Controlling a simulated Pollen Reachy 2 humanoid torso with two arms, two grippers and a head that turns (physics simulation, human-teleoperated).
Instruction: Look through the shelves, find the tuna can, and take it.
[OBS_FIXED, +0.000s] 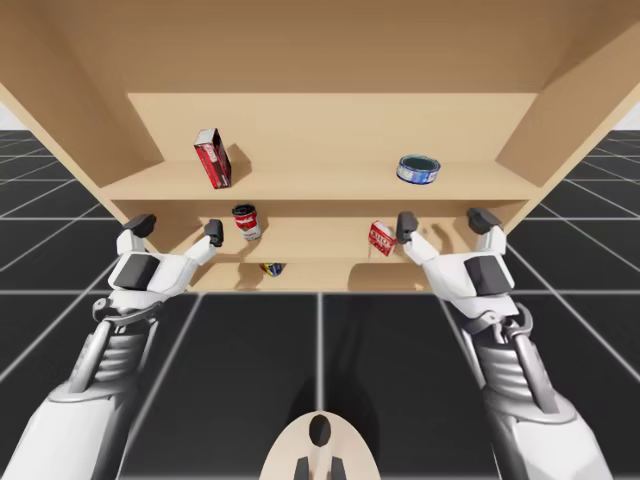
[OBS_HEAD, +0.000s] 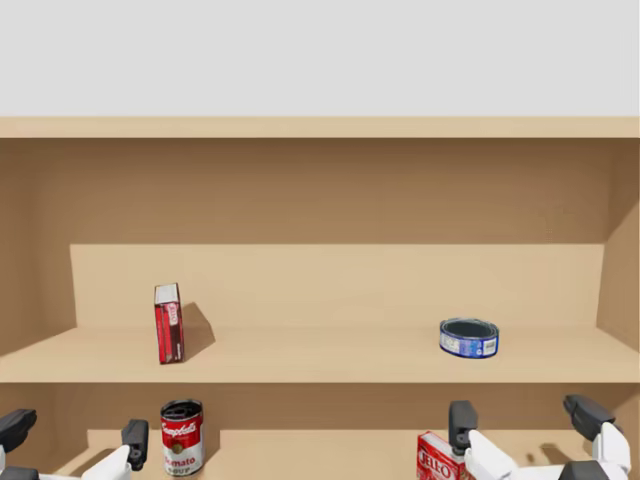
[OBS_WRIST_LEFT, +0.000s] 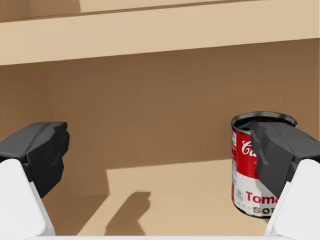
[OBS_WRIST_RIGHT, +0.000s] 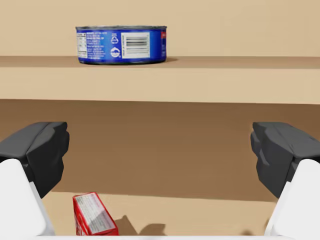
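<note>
The tuna can (OBS_FIXED: 418, 168) (OBS_HEAD: 468, 338) is flat and blue and stands on the upper shelf at the right. In the right wrist view the tuna can (OBS_WRIST_RIGHT: 121, 44) sits one board higher than my right gripper (OBS_WRIST_RIGHT: 160, 150), ahead and slightly left. My right gripper (OBS_FIXED: 445, 222) (OBS_HEAD: 525, 415) is open at the front of the middle shelf, below the can and holding nothing. My left gripper (OBS_FIXED: 180, 228) (OBS_HEAD: 75, 432) (OBS_WRIST_LEFT: 160, 150) is open too, at the middle shelf's left end. A red-and-white soup can (OBS_WRIST_LEFT: 245, 170) stands ahead of its right finger.
A tall red box (OBS_FIXED: 212, 158) (OBS_HEAD: 168, 323) stands at the left of the upper shelf (OBS_FIXED: 320, 182). The middle shelf holds the soup can (OBS_FIXED: 246, 222) (OBS_HEAD: 181, 437) and a small red box (OBS_FIXED: 382, 238) (OBS_HEAD: 440, 462) (OBS_WRIST_RIGHT: 94, 215). A small dark item (OBS_FIXED: 272, 268) lies on the lowest shelf.
</note>
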